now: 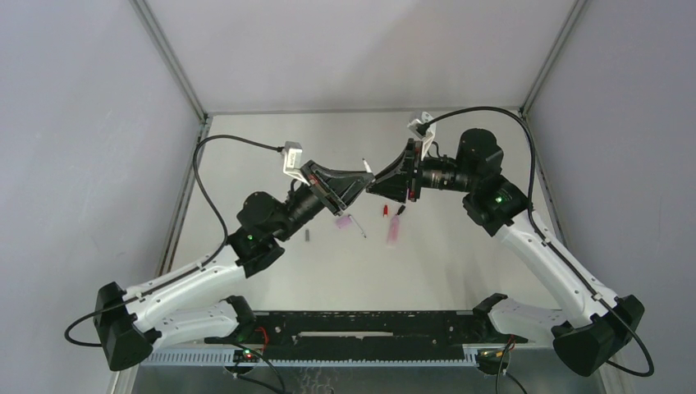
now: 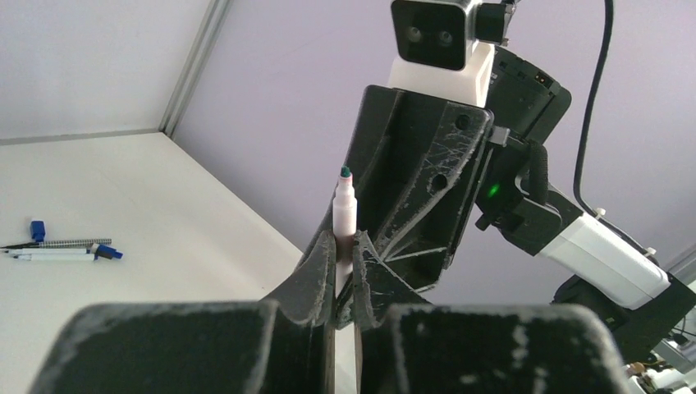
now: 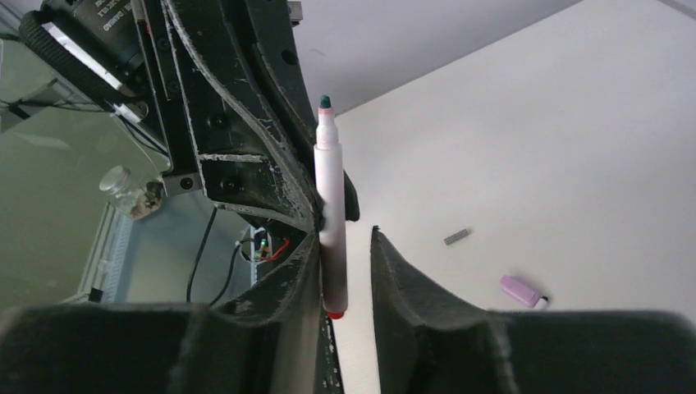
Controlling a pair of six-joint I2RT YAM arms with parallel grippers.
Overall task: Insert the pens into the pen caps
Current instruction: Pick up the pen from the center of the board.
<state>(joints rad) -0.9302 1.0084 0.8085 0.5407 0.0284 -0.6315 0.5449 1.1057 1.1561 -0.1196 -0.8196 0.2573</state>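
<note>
Soft, even light from overhead fills all 3 views, bright with no hard glare, and in the top view the arms cast only faint, diffuse shadows on the pale table (image 1: 443,271). Both wrist views lose focus up close: the near parts of the left gripper (image 2: 345,246) and the right gripper (image 3: 345,234) smear into dark blur along the bottom edge, while the white pen (image 2: 345,215) stays fairly sharp. A green LED (image 2: 492,190) blooms slightly.
</note>
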